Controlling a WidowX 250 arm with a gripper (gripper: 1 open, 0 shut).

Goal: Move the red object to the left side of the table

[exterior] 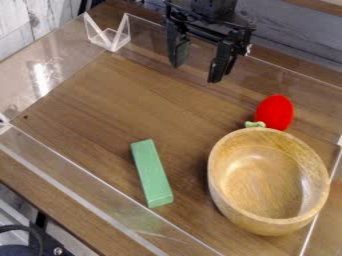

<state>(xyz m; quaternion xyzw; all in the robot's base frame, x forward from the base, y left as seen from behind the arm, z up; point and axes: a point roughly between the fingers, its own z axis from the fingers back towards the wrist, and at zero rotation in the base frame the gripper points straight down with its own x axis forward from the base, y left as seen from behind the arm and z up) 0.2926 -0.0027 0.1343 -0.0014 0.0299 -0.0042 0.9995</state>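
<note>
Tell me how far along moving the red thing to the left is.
Nothing looks done: the red object is at the right, just above the wooden bowl. Nothing is in hand; the tool hangs open away from it. Grasping, carrying left and releasing remain.

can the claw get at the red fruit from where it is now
Probably yes: the claw hangs open and holds nothing, and no object stands between it and the red fruit. The wooden bowl sits close beside the fruit, though, and might crowd one side.

A green block [152, 173] lies near a round wooden bowl [269, 183].
</note>
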